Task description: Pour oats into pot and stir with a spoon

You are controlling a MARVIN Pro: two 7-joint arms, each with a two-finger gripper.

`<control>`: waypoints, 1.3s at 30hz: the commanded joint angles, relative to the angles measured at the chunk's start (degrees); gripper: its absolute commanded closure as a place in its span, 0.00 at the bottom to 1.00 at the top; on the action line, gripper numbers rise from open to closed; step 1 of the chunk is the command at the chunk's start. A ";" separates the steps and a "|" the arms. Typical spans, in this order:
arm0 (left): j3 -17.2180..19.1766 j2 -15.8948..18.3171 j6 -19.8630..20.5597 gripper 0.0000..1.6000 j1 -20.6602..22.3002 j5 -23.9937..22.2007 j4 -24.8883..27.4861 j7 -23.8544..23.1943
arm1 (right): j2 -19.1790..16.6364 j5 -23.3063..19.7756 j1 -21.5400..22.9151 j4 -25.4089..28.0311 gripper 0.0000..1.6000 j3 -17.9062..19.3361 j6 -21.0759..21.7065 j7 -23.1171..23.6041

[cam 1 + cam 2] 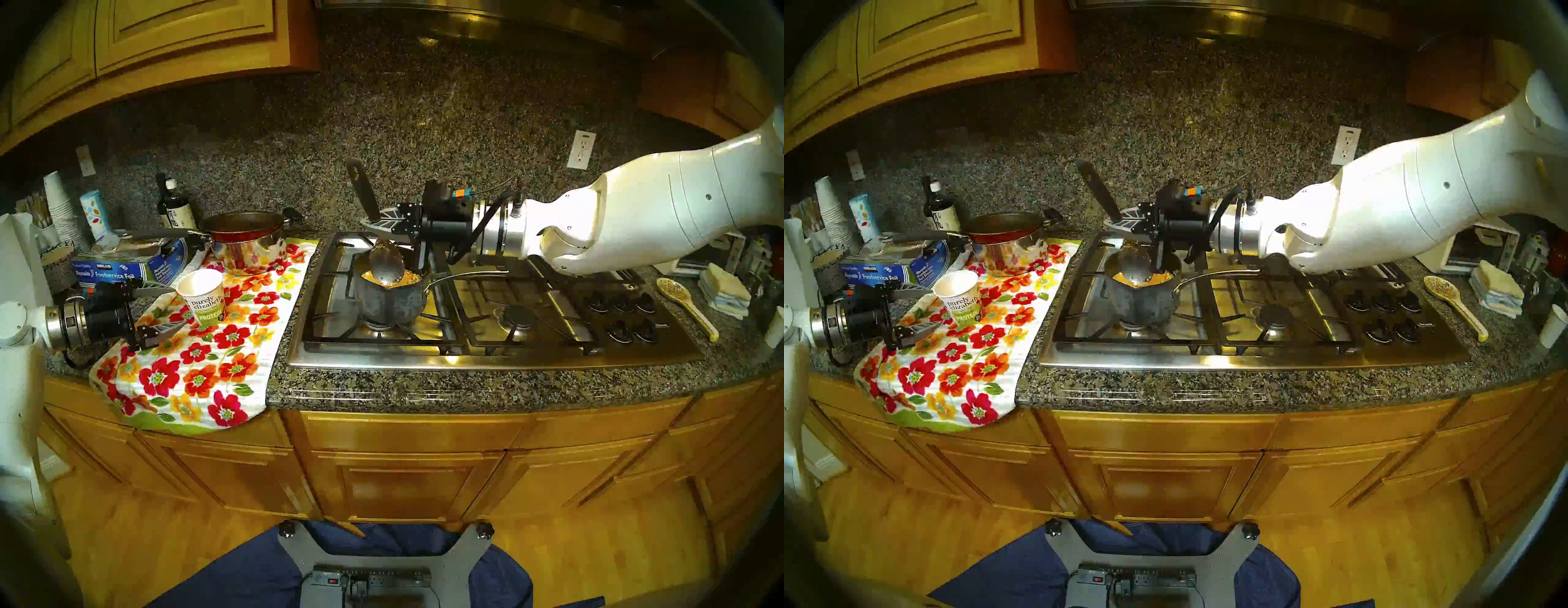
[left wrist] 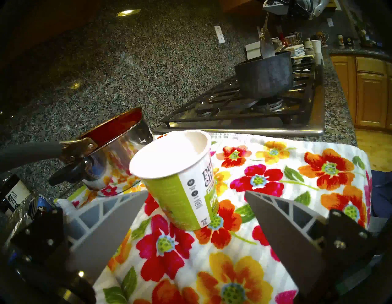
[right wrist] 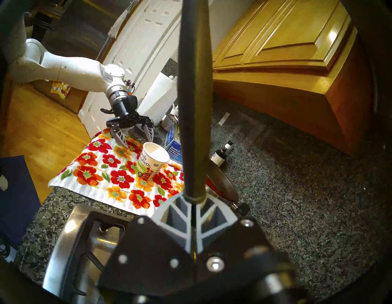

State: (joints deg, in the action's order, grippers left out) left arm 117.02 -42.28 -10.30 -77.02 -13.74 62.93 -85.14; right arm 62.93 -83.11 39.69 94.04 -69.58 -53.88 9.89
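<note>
Right gripper (image 1: 375,221) jaws clamped on black-handled silver spoon (image 1: 385,261) risk tipping small dark grey saucepan (image 1: 390,297); left gripper (image 1: 163,308) jaws apart at 9 o'clock.

Towel (image 1: 203,373): floral, draped over counter edge
Red frying pan (image 1: 242,225): atop shiny steel pot
Foil box (image 1: 127,269): behind towel
Ceramic spoon rest (image 1: 683,303): right of stove

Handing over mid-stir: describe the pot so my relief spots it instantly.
On the stove, front-left burner: the pot, small, dark grey and mottled, with a thin silver handle. Unlike the shiny pot on the floral towel, it holds oats and the spoon.
</note>
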 commanded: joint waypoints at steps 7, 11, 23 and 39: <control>0.58 1.02 -0.06 0.00 1.45 -1.34 0.66 0.14 | 0.91 0.12 -1.93 -0.48 1.00 0.83 -0.67 -1.94; 0.57 1.02 -0.06 0.00 1.43 -1.34 0.67 0.14 | 1.80 0.09 -3.98 -2.36 1.00 1.00 -0.87 -2.26; 0.56 1.03 -0.06 0.00 1.39 -1.33 0.71 0.14 | 4.53 0.29 -8.68 -8.96 1.00 1.35 -0.98 -2.96; 0.55 1.04 -0.06 0.00 1.37 -1.34 0.72 0.14 | 6.26 0.52 -12.03 -17.71 1.00 0.79 -1.12 -1.05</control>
State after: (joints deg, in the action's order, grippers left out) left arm 116.92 -42.21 -10.33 -77.03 -13.87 62.90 -85.14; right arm 68.90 -83.05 27.68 80.09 -69.10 -54.67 8.24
